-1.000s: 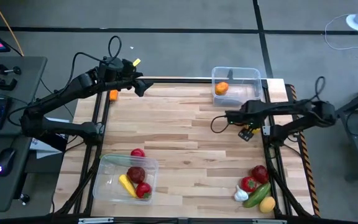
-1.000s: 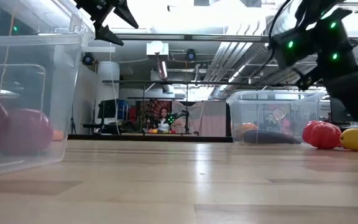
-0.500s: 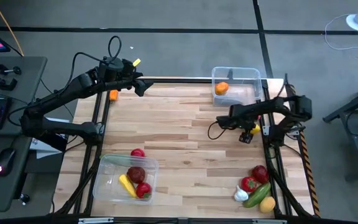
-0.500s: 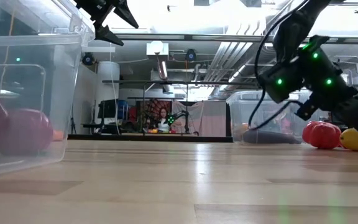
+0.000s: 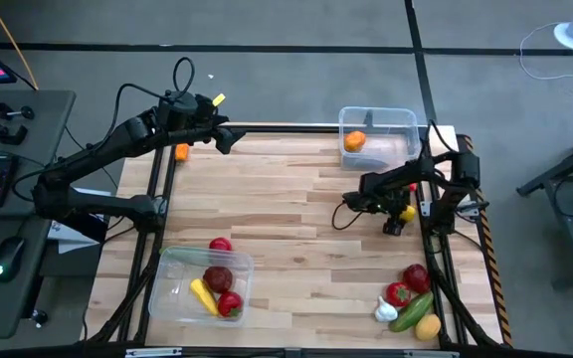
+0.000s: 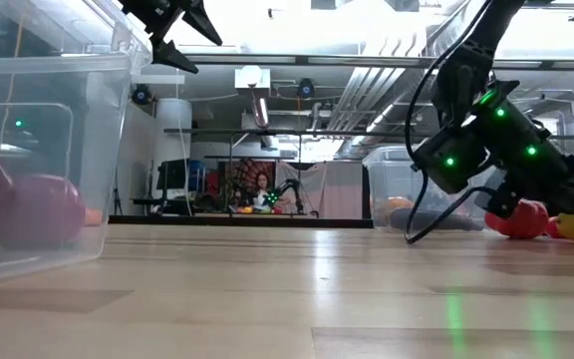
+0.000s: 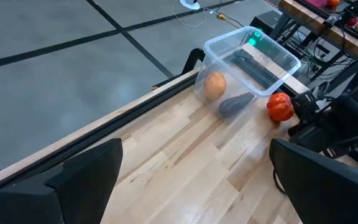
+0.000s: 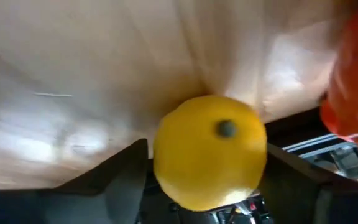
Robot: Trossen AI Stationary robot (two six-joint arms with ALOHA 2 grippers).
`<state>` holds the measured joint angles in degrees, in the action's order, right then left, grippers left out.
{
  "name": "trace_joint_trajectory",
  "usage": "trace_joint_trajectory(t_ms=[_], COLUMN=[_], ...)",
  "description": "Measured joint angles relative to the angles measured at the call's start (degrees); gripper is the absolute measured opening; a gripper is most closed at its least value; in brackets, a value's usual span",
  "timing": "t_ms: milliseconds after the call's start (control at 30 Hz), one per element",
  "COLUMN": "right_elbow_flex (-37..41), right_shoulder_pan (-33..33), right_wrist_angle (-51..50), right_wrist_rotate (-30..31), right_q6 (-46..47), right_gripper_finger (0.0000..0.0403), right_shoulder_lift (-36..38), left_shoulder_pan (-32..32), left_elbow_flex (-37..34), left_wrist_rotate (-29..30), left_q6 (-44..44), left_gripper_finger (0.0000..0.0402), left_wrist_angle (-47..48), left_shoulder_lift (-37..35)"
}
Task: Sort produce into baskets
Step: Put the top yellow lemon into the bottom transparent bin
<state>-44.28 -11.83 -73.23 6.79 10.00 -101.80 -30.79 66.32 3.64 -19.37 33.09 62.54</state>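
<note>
1. The right gripper (image 5: 403, 212) sits low over the worktop (image 5: 286, 229), near the right edge and just in front of the far basket; its fingers (image 8: 126, 171) stand spread on either side of a yellow lemon (image 8: 210, 151), though whether they press on it cannot be told.
2. The left gripper (image 5: 229, 136) hovers high over the far left edge of the worktop, fingers (image 7: 79, 171) wide apart and holding nothing.
3. The far basket (image 5: 377, 138) stands at the far right corner, with an orange fruit (image 5: 355, 141) and a dark eggplant (image 7: 236, 103) inside.
4. The near basket (image 5: 203, 282) stands near the front left corner, holding a dark red piece (image 5: 218, 279), a red pepper (image 5: 229, 304) and a yellow banana (image 5: 202, 295); a red tomato (image 5: 220, 245) lies just beyond its far wall.
5. A pile of loose produce waits in the front right corner: red apple (image 5: 416, 277), red tomato piece (image 5: 398, 294), green cucumber (image 5: 412, 308), white garlic (image 5: 385, 311) and a yellow piece (image 5: 427, 325).
6. A small orange carrot (image 5: 181, 152) lies at the far left edge.
</note>
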Motion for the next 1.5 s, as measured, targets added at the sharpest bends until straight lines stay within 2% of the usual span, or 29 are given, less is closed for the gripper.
trace_joint_trajectory(t_ms=[133,233,400,533,633,733,933,1100,1233,1500], right_elbow_flex=[-2.3,-7.2,-20.8,-30.5,-35.2,-38.9,-47.1,-58.5,-68.7,-86.8], right_shoulder_pan=[1.2,3.0,5.8,5.9,5.6,5.9,10.5,15.9,19.0,23.3], right_wrist_angle=[-0.5,-2.4,-0.3,12.6,24.4,33.4,40.6,41.4,41.2,40.3], right_wrist_rotate=[-2.5,-5.7,-9.5,-9.5,-10.9,-14.0,-20.4,-20.5,-20.5,-20.6], right_q6=[0.0,-0.7,-2.8,-3.1,-3.7,-5.9,-10.0,-10.0,-5.9,-6.3], right_gripper_finger=[0.0194,0.016,0.0161,0.0191,0.0196,0.0187,0.0181,0.0197,0.0202,0.0204], right_shoulder_lift=[1.7,4.3,11.8,16.8,17.1,14.3,2.7,-8.9,-17.8,-30.0], left_shoulder_pan=[0.0,0.0,0.0,0.0,0.0,0.0,0.0,0.0,0.0,0.0], left_elbow_flex=[0.0,0.0,0.0,0.0,0.0,0.0,0.0,0.0,0.0,0.0], left_wrist_rotate=[0.0,0.0,-1.1,-10.5,-16.7,-19.9,-25.0,-23.9,-21.8,-21.5], left_q6=[0.8,1.0,2.0,4.0,3.7,1.6,-1.5,0.4,1.9,1.0], left_gripper_finger=[0.0395,0.0395,0.0395,0.0395,0.0395,0.0395,0.0395,0.0395,0.0395,0.0395], left_wrist_angle=[0.0,0.0,0.0,-1.1,-3.4,-6.4,-15.7,-18.9,-18.9,-19.9], left_shoulder_lift=[0.0,0.0,-0.1,-1.1,-2.6,-4.8,-10.7,-15.4,-17.8,-19.1])
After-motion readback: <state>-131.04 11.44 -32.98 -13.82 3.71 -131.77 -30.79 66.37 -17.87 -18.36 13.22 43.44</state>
